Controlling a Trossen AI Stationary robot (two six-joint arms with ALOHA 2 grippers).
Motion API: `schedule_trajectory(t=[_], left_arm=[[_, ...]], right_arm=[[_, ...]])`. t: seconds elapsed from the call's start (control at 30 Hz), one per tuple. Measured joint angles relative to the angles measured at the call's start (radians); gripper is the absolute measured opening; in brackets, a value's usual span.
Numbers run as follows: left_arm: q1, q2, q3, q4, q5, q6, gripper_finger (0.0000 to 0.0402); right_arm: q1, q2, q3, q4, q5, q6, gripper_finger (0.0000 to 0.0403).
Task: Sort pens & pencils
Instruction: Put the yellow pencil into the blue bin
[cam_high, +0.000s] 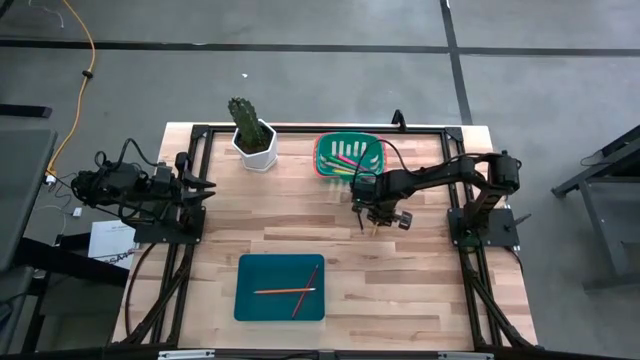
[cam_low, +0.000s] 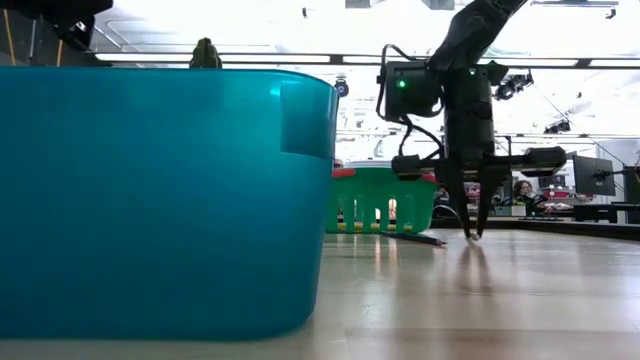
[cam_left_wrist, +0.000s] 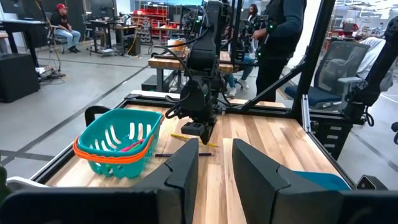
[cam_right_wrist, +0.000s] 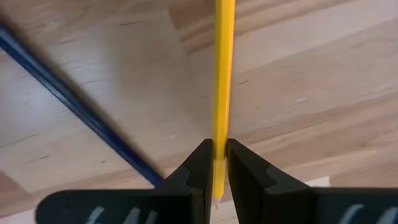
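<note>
Right gripper (cam_right_wrist: 215, 163) pinches a yellow pencil (cam_right_wrist: 222, 74) near its tip: light, stiff, slippery, better gripped mid-shaft; left gripper (cam_left_wrist: 214, 163) parted, empty.

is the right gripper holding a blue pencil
No, the right gripper is shut on a yellow pencil; the dark blue pencil lies on the table beside it.

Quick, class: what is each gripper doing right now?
Left gripper: jaws open, holding nothing, waiting at the table's left edge.
Right gripper: jaws shut on the yellow pencil, low over the tabletop.
</note>
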Motion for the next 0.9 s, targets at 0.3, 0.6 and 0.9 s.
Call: schedule_trajectory(t=[0.3, 0.6, 0.9], left_arm=[[0.000, 0.000, 0.000, 0.000, 0.002, -0.001, 0.0085], [0.000, 0.000, 0.000, 0.000, 0.002, -0.001, 0.0085], [0.000, 0.000, 0.000, -0.001, 0.002, -0.001, 0.0085]], right_arm=[[-0.005, 0.001, -0.005, 0.004, 0.000, 0.003, 0.0034], [-0.008, 0.002, -0.005, 0.006, 0.018, -0.001, 0.0067], [-0.008, 0.018, -0.005, 0.017, 0.018, -0.004, 0.0078]])
